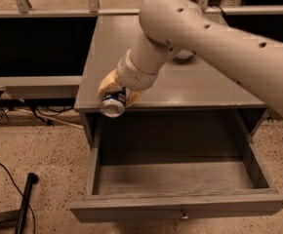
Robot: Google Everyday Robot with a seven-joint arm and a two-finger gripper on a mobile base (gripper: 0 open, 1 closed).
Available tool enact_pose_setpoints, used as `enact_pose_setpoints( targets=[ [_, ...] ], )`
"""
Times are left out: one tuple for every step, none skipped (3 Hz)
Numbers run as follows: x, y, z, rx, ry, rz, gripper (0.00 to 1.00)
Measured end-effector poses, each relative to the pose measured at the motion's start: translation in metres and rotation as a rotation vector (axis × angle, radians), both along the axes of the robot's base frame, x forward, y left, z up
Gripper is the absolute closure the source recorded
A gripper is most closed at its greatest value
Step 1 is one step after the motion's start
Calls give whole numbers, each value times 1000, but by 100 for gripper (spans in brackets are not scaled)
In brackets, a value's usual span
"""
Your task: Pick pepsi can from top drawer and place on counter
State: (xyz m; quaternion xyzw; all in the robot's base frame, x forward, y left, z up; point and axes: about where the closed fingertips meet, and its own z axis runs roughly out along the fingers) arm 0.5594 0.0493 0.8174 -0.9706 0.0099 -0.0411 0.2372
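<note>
My gripper [116, 92] is shut on the pepsi can [113, 103], a dark blue can with its silver end facing the camera. It holds the can on its side over the front left edge of the grey counter [200, 89]. The top drawer [180, 182] is pulled out below, and its inside shows nothing in it. A small knob [183, 216] sits on its front panel. My white arm [214, 38] reaches in from the upper right and covers part of the counter.
A white bowl [183, 55] peeks out behind my arm at the back of the counter. Dark cables [0, 172] and a black pole [25, 199] lie on the speckled floor at the left. A glass railing runs behind the cabinet.
</note>
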Motion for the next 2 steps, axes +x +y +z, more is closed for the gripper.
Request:
enact_pose_setpoints(
  targets=[
    [0,0,7,0,1,0,58],
    [0,0,15,0,1,0,70]
  ],
)
